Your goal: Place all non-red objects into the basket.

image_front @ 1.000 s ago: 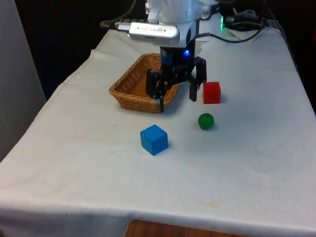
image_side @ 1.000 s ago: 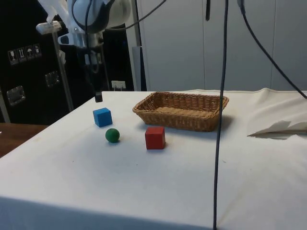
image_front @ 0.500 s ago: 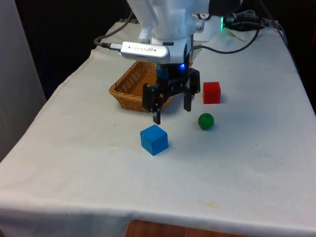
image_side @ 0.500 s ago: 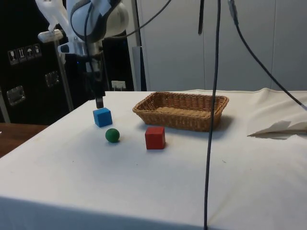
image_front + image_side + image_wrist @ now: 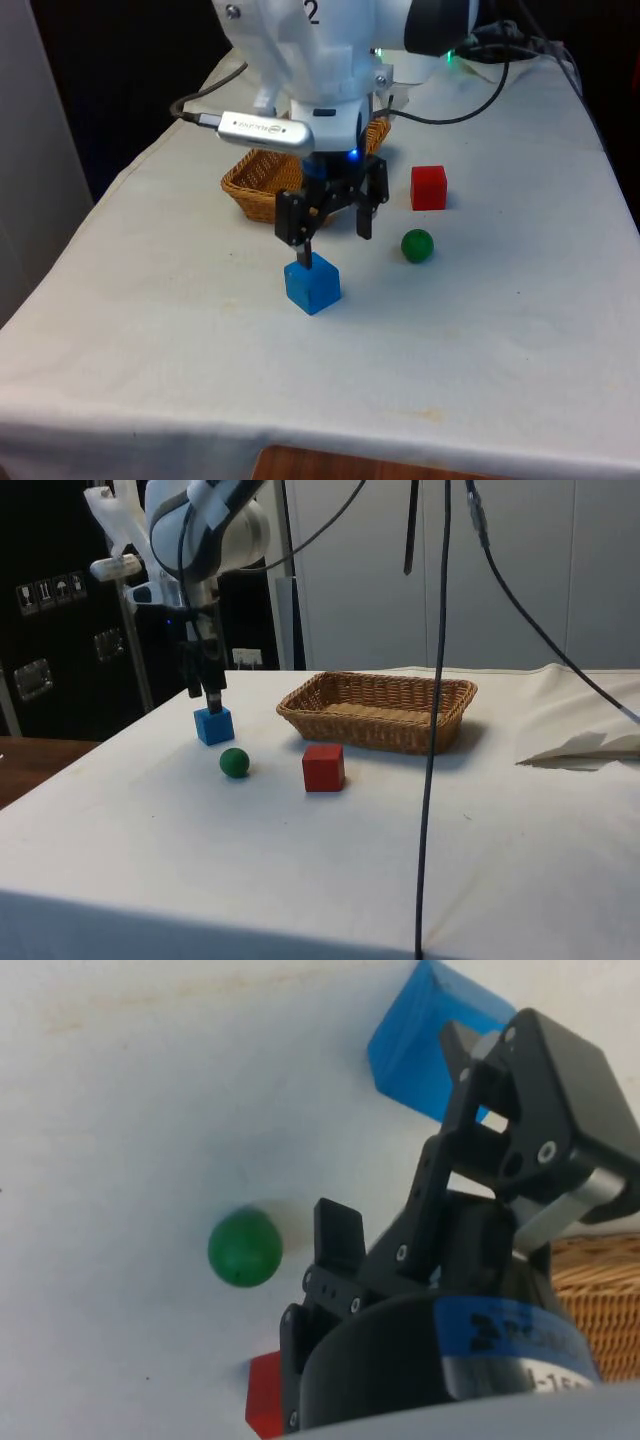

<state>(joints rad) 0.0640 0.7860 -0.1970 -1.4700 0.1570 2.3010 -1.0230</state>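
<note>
Wrist view: gripper (image 5: 395,1130) partly hides blue cube (image 5: 420,1045).

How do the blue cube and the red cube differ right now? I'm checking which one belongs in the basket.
Colour: the blue cube is blue, the red cube red. Place: the blue cube lies farther from the basket; the red cube sits close beside it. Attention: the open gripper hangs just over the blue cube, while the red cube stands apart from it. Both are similar-sized blocks resting on the white cloth, outside the basket.

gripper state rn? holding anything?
Gripper: open, holding nothing, just above the blue cube.
</note>
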